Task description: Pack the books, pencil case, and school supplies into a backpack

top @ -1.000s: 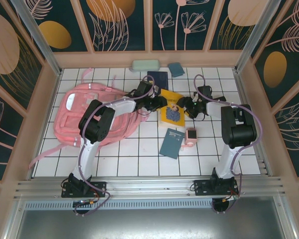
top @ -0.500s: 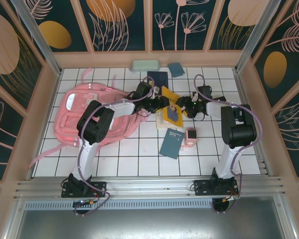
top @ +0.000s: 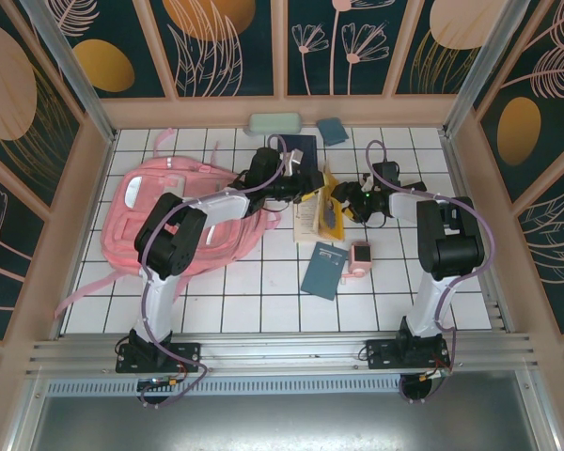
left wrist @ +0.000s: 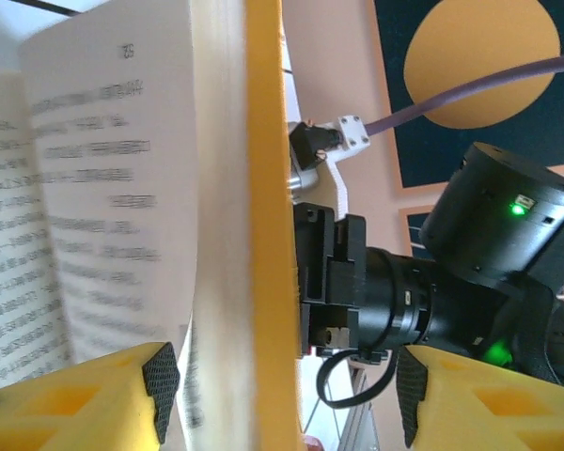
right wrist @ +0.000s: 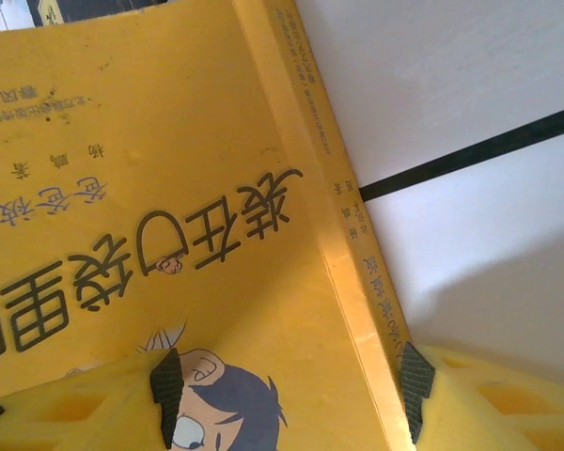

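Observation:
The yellow book stands tipped up on edge in mid-table, its white pages fanned open. My left gripper is open around it. In the left wrist view the yellow cover edge rises between my left gripper's pads without touching them. My right gripper is open at the book's right side. Its pads straddle the cartoon cover, the right pad at the spine. The pink backpack lies to the left. The mint pencil case sits at the back wall.
A navy book lies behind the left gripper and a small teal pad rests near the back wall. A dark teal book and the pink cube gadget sit in front of the yellow book. Wooden walls enclose the tiled table.
The yellow book lay flat a second ago and now stands tipped up with its pages fanned. My left gripper opened wider and shifted toward the back. The right arm barely moved.

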You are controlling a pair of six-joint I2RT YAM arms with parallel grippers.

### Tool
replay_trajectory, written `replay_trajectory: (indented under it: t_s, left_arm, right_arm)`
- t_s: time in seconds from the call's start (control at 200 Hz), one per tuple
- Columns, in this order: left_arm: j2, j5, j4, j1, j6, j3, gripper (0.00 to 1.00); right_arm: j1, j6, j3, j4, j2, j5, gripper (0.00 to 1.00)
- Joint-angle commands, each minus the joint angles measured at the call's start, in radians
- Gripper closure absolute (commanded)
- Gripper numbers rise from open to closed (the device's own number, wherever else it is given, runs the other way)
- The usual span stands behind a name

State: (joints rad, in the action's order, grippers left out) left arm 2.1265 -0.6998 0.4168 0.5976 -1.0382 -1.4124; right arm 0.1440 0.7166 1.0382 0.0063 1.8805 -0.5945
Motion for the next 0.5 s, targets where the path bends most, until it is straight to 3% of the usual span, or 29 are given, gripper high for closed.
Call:
replay_trajectory:
  t_s: [0.0, 0.14, 0.495]
  left_arm:
    - [-0.015, -0.034, 0.064, 0.011, -0.047, 0.025, 0.34]
    - [0.011, -0.035, 0.072, 0.012, -0.058, 0.026, 0.33]
    - [0.056, 0.082, -0.281, 0.011, 0.149, -0.052, 0.33]
  right_arm:
    - [0.006, 0.017, 0.008, 0.047, -0.004, -0.053, 0.36]
    - [0.007, 0.019, 0.008, 0.05, -0.001, -0.058, 0.36]
    - [0.006, 0.015, 0.015, 0.035, 0.002, -0.048, 0.36]
